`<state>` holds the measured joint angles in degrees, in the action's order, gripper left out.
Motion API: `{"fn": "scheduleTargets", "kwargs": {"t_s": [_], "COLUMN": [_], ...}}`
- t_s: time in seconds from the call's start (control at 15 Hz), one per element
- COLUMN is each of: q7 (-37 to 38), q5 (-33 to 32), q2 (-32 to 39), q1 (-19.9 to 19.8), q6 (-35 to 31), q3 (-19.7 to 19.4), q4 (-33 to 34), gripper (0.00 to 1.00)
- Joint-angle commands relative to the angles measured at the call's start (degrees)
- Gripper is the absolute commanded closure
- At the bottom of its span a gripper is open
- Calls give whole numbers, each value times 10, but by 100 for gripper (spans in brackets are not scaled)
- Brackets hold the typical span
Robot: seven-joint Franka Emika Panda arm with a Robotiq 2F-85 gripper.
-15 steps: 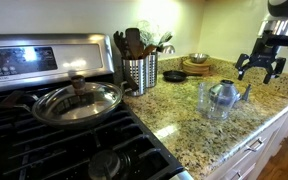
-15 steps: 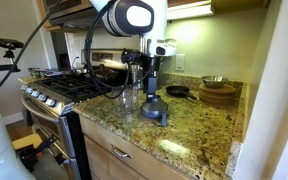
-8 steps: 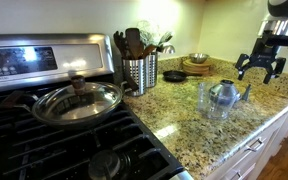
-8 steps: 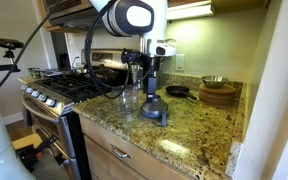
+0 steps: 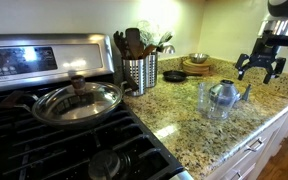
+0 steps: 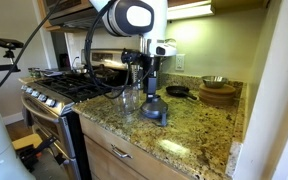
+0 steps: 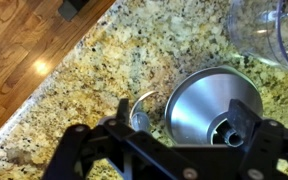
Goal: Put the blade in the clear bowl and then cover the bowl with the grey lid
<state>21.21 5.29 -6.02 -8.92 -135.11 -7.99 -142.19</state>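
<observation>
The grey lid (image 7: 212, 100) rests dome-up on the granite counter, its knob under my wrist. Just beside it stands the blade (image 7: 144, 108), a small grey spindle with a curved edge. The clear bowl (image 7: 269, 30) is in the wrist view's upper right corner, a short gap from the lid. My gripper (image 7: 183, 114) hangs open above the lid and blade, holding nothing. In both exterior views the gripper (image 5: 261, 63) (image 6: 152, 68) is just above the lid (image 5: 224, 93) (image 6: 154, 108), with the bowl (image 5: 206, 98) (image 6: 132, 97) next to it.
A gas stove carries a pan with a glass lid (image 5: 76, 102). A steel utensil holder (image 5: 139, 72), a small black pan (image 5: 174, 75) and a metal bowl on a wooden board (image 5: 197, 62) stand behind. The counter edge drops to wooden floor (image 7: 24, 50).
</observation>
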Motion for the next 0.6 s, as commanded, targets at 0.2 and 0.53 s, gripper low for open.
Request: {"fn": "scheduleTargets", "kwargs": {"t_s": [0.2, 0.53], "q7": [19, 51], "q5": [-16, -43], "q2": [-9, -17], "q1": [-2, -5], "q6": [9, 11], "q3": [7, 11], "q4": [10, 27], "gripper": [0, 0]}}
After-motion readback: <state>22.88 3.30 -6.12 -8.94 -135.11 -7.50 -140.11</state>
